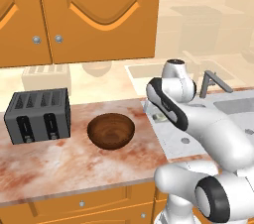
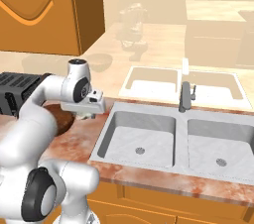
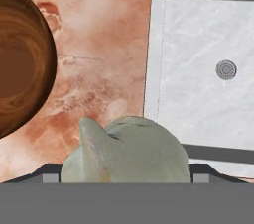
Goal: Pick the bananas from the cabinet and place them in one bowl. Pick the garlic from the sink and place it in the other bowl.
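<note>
Lumpy cream-grey garlic (image 3: 126, 151) pinched in spread gripper (image 3: 125, 177) above mottled reddish marble counter (image 3: 101, 44), beside swirl-grained wooden bowl (image 3: 20, 64) and pale grey stone sink (image 3: 208, 84)

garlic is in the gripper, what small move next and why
Probably carry it sideways toward the brown bowl. In the hand view the garlic sits between the fingers of the gripper, hanging over the marble counter between the bowl and the sink, not yet above the bowl.
</note>
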Robot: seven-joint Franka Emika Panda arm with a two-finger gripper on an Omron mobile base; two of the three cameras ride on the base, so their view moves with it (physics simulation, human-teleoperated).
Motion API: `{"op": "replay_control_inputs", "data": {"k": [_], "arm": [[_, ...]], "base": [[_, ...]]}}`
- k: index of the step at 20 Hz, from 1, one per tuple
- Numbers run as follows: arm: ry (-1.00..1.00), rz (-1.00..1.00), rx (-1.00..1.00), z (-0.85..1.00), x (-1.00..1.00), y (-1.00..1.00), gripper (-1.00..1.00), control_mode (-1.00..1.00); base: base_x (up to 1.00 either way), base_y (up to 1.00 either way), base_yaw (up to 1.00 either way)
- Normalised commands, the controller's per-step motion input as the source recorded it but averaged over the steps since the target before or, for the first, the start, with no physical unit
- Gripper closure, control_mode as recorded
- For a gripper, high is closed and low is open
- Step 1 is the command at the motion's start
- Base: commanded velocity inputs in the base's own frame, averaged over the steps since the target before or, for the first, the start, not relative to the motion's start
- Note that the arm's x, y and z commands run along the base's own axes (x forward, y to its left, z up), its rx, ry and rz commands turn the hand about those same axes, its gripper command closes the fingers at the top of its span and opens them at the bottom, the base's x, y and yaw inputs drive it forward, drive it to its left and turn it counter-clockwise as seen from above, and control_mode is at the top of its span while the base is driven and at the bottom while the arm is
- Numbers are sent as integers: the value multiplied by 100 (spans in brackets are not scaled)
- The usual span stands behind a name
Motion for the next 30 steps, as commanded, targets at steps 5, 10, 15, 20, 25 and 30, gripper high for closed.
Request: {"op": "replay_control_inputs", "data": {"k": [5,10,15,20,25,30], "arm": [[4,6,1,0,0,66,100,-100],[3,5,0,0,0,70,100,-100],[1,4,0,-1,7,53,100,-100],[0,4,0,-6,18,45,100,-100],[0,4,0,-22,22,40,100,-100],[0,4,0,-29,14,26,100,-100]], "base": [[0,0,0],[0,0,0],[0,0,0],[0,0,0],[0,0,0],[0,0,0]]}}
